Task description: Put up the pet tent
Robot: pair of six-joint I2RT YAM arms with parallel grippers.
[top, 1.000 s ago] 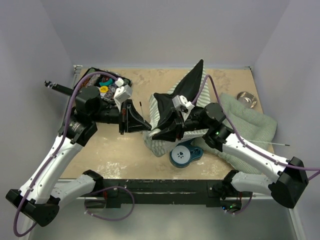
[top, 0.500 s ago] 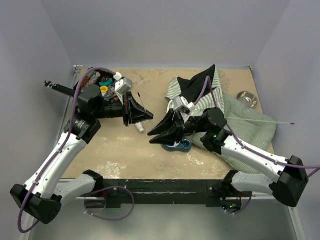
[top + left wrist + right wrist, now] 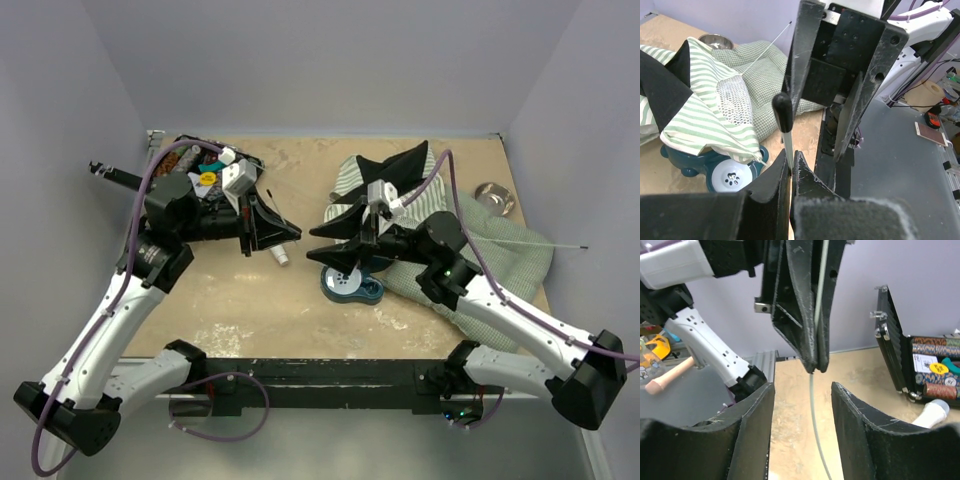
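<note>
The pet tent [image 3: 400,180] lies crumpled at the back right, green-and-white striped with black panels, and it also shows in the left wrist view [image 3: 700,112]. My left gripper [image 3: 290,232] is shut on a thin white pole [image 3: 786,137] with a black tip. My right gripper [image 3: 318,245] faces it, open. In the right wrist view the pole [image 3: 815,415] hangs from the left gripper's tips [image 3: 813,367] and runs between my right fingers [image 3: 752,430] without touching them. Another thin pole [image 3: 535,243] sticks out to the right over the cushion.
A green checked cushion [image 3: 505,250] lies under the tent at the right, with a steel bowl [image 3: 493,197] behind it. The teal bowl stand [image 3: 350,285] sits under my right gripper. An open case of small items [image 3: 205,172] is at the back left, and a small white tube [image 3: 282,256] lies near the left gripper.
The right gripper has opened wider and let the tent fabric drop back to the right rear. It now faces the left gripper, which stayed shut on the pole.
</note>
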